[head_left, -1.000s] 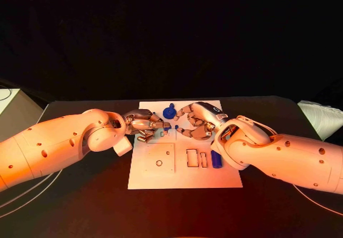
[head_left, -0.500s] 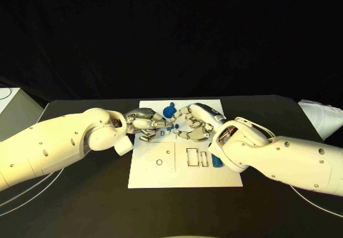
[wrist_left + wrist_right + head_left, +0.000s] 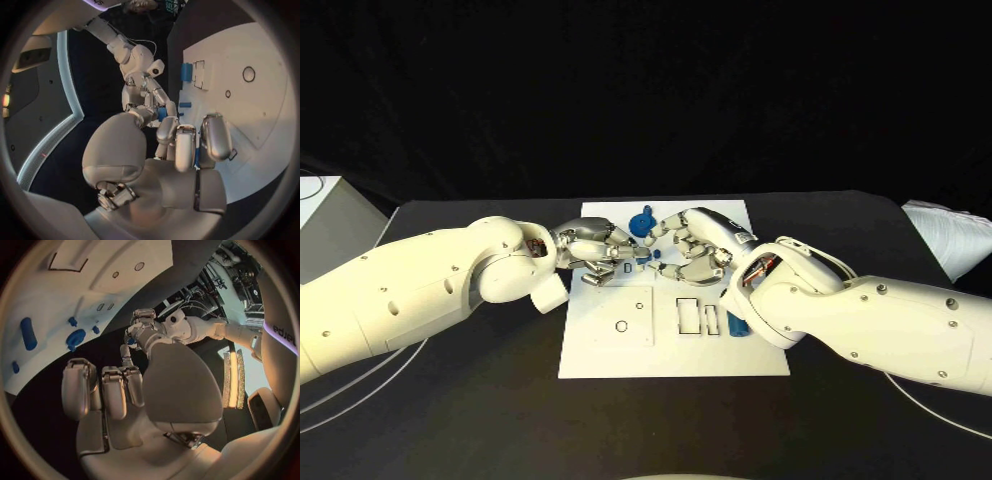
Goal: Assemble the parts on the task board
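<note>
Between our left hand [image 3: 600, 251] and right hand [image 3: 689, 248], fingers curled, grip unclear, lies one small blue part [image 3: 655, 258] on the white rectangular task board [image 3: 672, 350], whose near half lies open

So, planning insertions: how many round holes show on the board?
2: larger hole at the task board's near left, smaller hole just beyond; more may be hidden.

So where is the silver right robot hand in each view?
Head view: silver right robot hand over the far end of the white task board.
Left wrist view: that hand beside the board's edge.
Right wrist view: that hand in the foreground.
Shared landmark: the board's ring-shaped hole.
</note>
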